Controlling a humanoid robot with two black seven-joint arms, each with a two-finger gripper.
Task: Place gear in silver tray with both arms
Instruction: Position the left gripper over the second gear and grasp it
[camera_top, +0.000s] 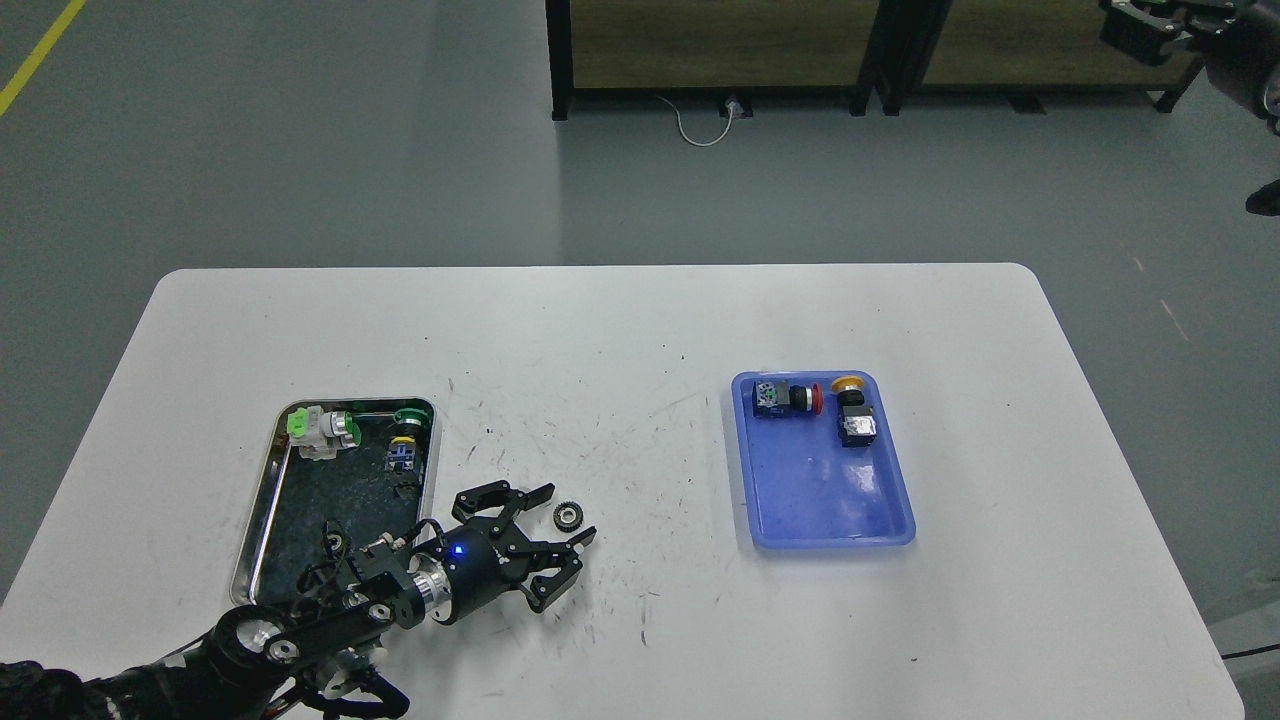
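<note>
A small dark gear (568, 516) lies flat on the white table, just right of the silver tray (262, 500). The tray holds a green and white switch part (322, 430), a green ring and a small blue and yellow part (403, 450). My left gripper (566, 516) is open, its two fingers either side of the gear and not closed on it. My left arm comes in from the lower left and covers the tray's near right corner. My right gripper is partly in view at the top right.
A blue plastic tray (830, 500) at the right holds a red push button (790, 398) and a yellow-capped button (853, 412). The table (640, 330) ends close at the front. A dark workbench stands on the floor beyond.
</note>
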